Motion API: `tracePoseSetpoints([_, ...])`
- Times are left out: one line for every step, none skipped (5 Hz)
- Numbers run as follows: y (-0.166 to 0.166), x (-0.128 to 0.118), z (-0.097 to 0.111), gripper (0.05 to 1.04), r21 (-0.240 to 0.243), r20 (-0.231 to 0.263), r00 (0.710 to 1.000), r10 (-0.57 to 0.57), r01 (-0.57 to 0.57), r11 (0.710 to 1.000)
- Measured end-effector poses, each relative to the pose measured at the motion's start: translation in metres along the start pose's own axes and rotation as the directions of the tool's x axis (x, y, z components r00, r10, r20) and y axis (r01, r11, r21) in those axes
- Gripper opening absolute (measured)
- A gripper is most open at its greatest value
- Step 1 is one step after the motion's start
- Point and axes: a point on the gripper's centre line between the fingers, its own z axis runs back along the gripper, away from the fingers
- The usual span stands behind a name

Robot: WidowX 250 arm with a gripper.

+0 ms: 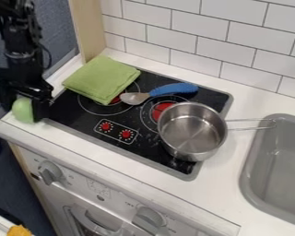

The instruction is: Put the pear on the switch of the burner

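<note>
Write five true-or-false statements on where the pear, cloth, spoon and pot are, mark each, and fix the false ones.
1. The pear rests on the red switches. False: it is in the gripper, at the left end of the counter.
2. The green cloth lies partly on the stovetop. True.
3. The spoon is inside the pot. False: it lies on the stovetop.
4. The pot's handle points towards the sink. True.
5. The pot is upside down. False: it stands upright.
</note>
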Motion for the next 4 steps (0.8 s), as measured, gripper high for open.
tracePoseSetpoints([-0.0004, -0.0007, -0.0059, 0.967, 0.003, -0.014, 1.0, 0.005, -0.005, 1.0])
tracePoseSetpoints([-0.0015, -0.0003, -0.0066, 0.85, -0.005, -0.008, 1.0, 0.003, -0.003, 1.0])
tracePoseSetpoints([-0.0024, -0.0008, -0.0068, 0.838, -0.011, -0.006, 1.0, 0.012, -0.012, 1.0])
tracePoseSetpoints([-0.0042, -0.008, -0.0043, 0.838, -0.008, -0.021, 0.999, 0.028, -0.028, 1.0])
